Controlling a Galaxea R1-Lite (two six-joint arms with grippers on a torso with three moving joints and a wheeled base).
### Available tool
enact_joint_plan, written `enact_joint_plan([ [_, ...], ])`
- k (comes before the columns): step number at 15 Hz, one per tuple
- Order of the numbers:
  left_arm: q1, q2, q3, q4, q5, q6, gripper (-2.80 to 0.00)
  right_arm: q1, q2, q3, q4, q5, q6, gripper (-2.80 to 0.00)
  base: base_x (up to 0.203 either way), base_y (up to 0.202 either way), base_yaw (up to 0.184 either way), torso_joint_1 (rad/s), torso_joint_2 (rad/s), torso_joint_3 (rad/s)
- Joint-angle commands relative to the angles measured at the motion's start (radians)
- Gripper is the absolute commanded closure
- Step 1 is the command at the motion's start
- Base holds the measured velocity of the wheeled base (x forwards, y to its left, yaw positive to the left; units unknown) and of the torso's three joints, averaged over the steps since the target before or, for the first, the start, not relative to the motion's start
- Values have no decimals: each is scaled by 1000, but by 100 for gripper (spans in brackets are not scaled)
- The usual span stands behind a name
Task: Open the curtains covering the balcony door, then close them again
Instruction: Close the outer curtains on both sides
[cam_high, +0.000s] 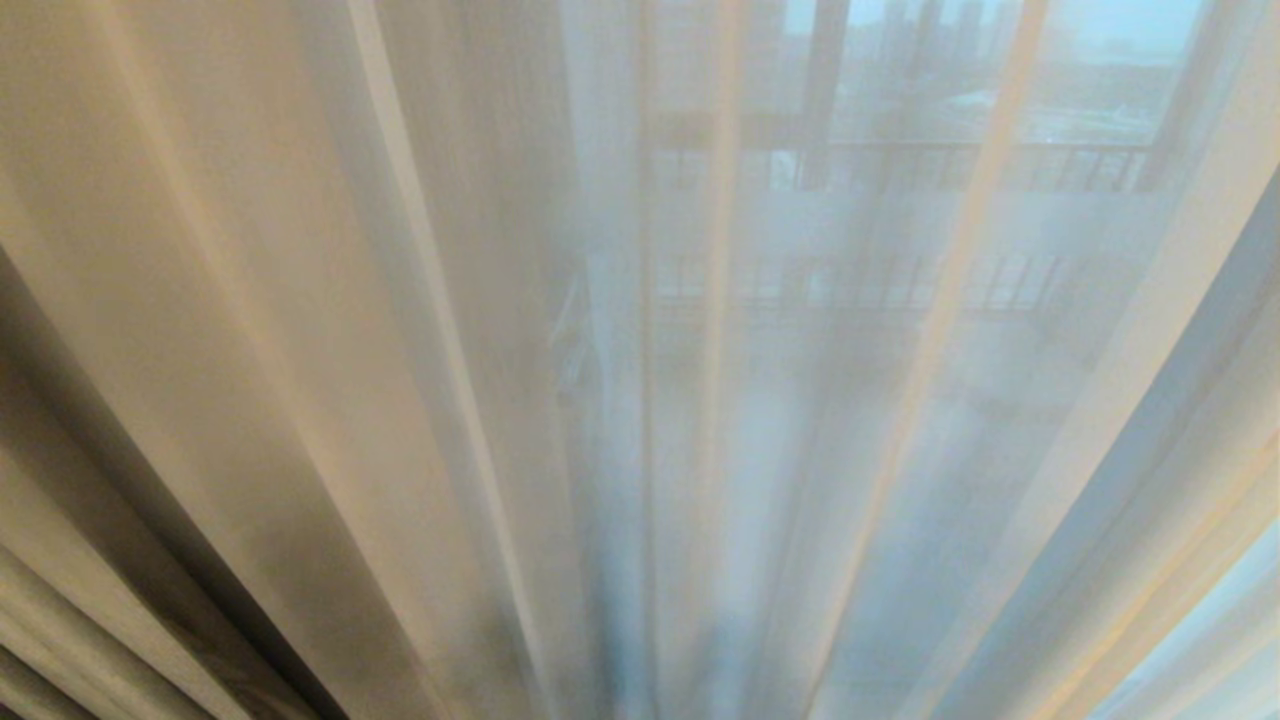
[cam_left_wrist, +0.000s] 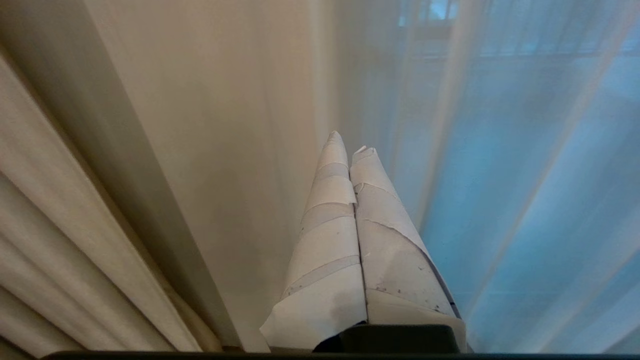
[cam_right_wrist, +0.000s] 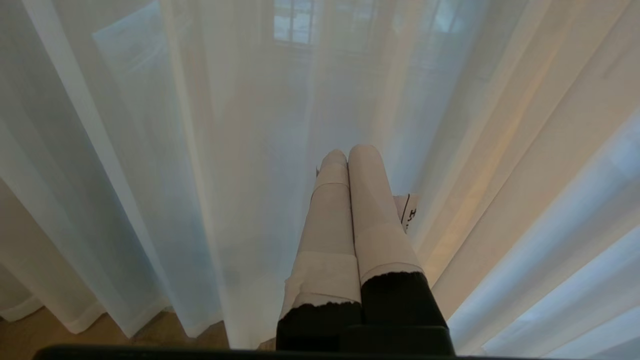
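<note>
The curtains fill every view. A thin white sheer layer (cam_high: 760, 420) hangs right in front of me, and a heavy cream drape (cam_high: 90, 560) is bunched at the left edge. The balcony door shows only as dark upright bars (cam_high: 825, 90) blurred behind the sheer. My left gripper (cam_left_wrist: 350, 142), wrapped in white tape, is shut with nothing in it, close to the sheer (cam_left_wrist: 500, 175) and beside the cream drape (cam_left_wrist: 60, 240). My right gripper (cam_right_wrist: 350, 152), also taped, is shut and empty, pointing at the sheer folds (cam_right_wrist: 150, 175). Neither arm shows in the head view.
A dark balcony railing (cam_high: 1000, 165) and distant buildings show faintly through the fabric. In the right wrist view the sheer's hem ends just above a tan floor (cam_right_wrist: 40, 330).
</note>
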Motion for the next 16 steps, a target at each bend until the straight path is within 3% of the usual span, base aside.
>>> enact_joint_plan([
  [1, -1, 0, 0, -21, 10, -2, 0, 0, 1, 0, 0, 1, -1, 0, 0, 0, 0, 0, 0, 0],
  [9, -1, 0, 0, -304, 57, -5, 0, 0, 1, 0, 0, 0, -1, 0, 0, 0, 0, 0, 0, 0],
  [13, -1, 0, -6, -320, 111, -5, 0, 0, 1, 0, 0, 1, -1, 0, 0, 0, 0, 0, 0, 0],
  [16, -1, 0, -53, -301, 111, -9, 0, 0, 1, 0, 0, 1, -1, 0, 0, 0, 0, 0, 0, 0],
])
